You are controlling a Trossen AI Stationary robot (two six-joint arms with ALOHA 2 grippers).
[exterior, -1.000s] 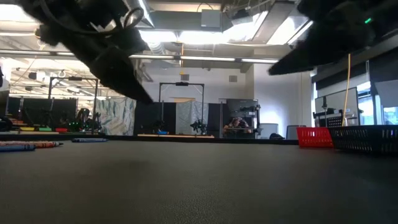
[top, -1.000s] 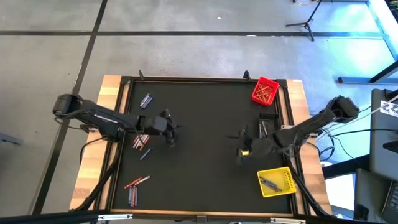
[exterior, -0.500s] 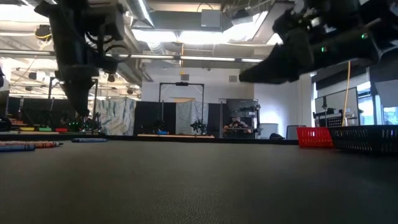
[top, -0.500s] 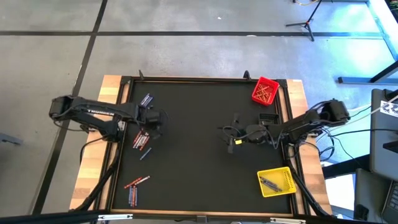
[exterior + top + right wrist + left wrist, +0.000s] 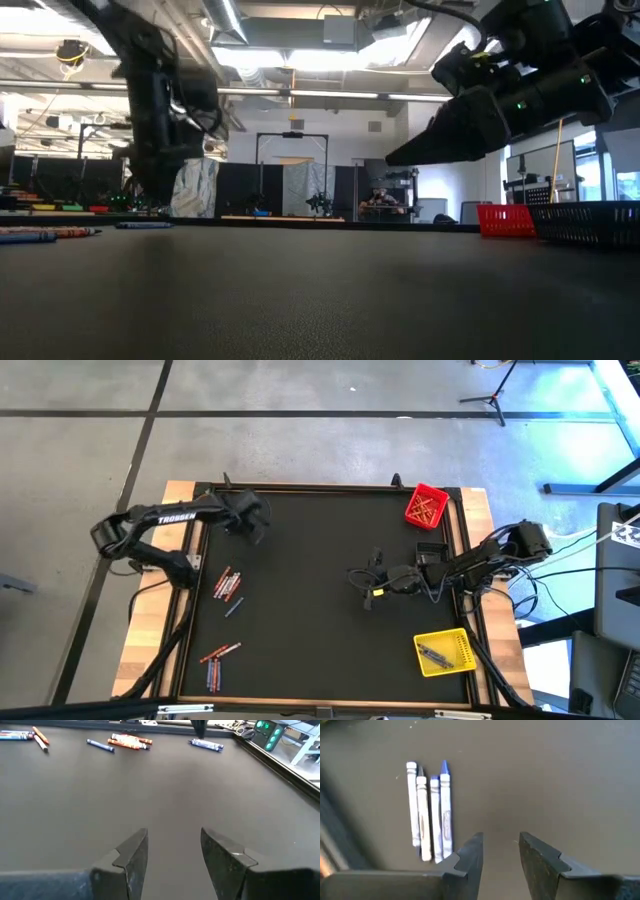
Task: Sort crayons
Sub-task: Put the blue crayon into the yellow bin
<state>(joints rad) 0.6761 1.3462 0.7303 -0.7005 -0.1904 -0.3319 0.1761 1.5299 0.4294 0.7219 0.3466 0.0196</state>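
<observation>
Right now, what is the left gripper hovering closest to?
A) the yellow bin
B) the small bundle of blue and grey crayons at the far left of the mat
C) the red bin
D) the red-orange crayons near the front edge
B: the left gripper, fingers apart and empty, hangs beside the blue and grey crayons; the red bin and yellow bin sit on the right side.

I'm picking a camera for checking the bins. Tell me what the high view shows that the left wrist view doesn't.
Only the high view shows the red bin and yellow bin, the right hand, and the crayon groups at the mat's left and lower left. Only the left wrist view shows the left hand open and empty, above the mat. Both cover the far-left corner where the blue-grey crayons lie.
</observation>
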